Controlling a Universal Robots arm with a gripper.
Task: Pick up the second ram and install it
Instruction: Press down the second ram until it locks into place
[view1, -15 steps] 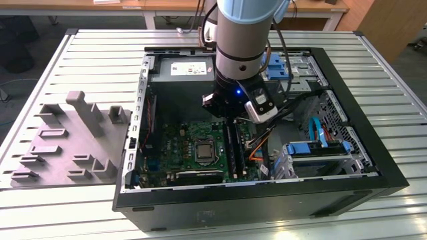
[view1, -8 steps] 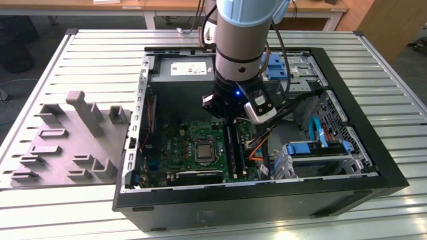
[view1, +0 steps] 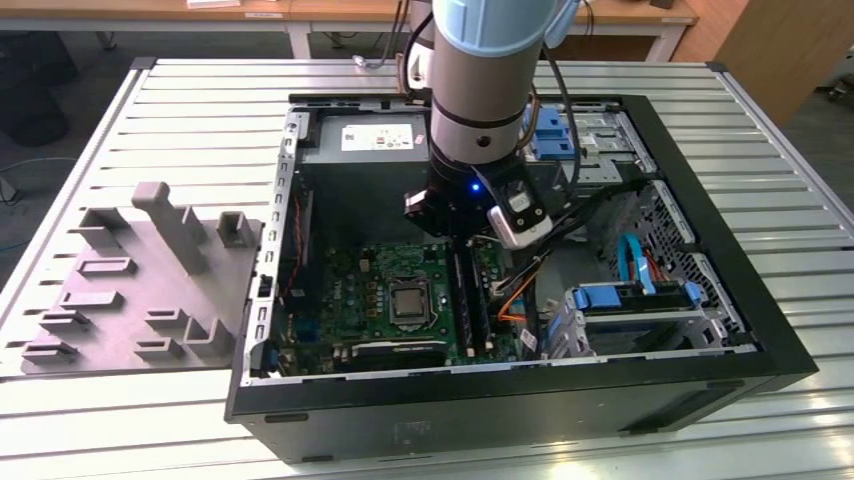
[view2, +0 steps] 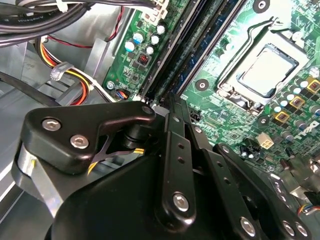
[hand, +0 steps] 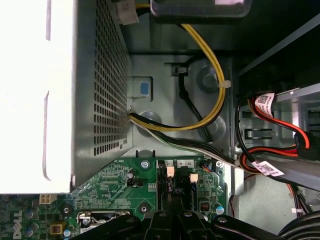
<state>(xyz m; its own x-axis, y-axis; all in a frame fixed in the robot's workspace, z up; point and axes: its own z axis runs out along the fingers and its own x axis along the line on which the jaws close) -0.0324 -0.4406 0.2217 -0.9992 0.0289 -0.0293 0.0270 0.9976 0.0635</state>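
Observation:
The open computer case (view1: 534, 405) lies on the slatted table with its green motherboard (view1: 354, 290) facing up. My gripper (view1: 461, 238) reaches down into the case at the far end of the long black memory slots (view1: 467, 300). In both wrist views the black fingers come together to a narrow tip (view2: 161, 106) (hand: 170, 202) right over those slots. A slim blue-green strip, the second ram (view2: 202, 62), runs along the slots away from the fingertips. The tips are shut and do not pinch it; I cannot tell whether they press on its end.
The processor socket (view1: 404, 300) (view2: 265, 70) sits beside the slots. The power supply (view1: 360, 160) (hand: 30, 100) and yellow and black cable bundles (hand: 200, 50) crowd the far end. Blue drive cages (view1: 627, 300) stand at the exterior view's right, a grey holder block (view1: 134, 280) at its left.

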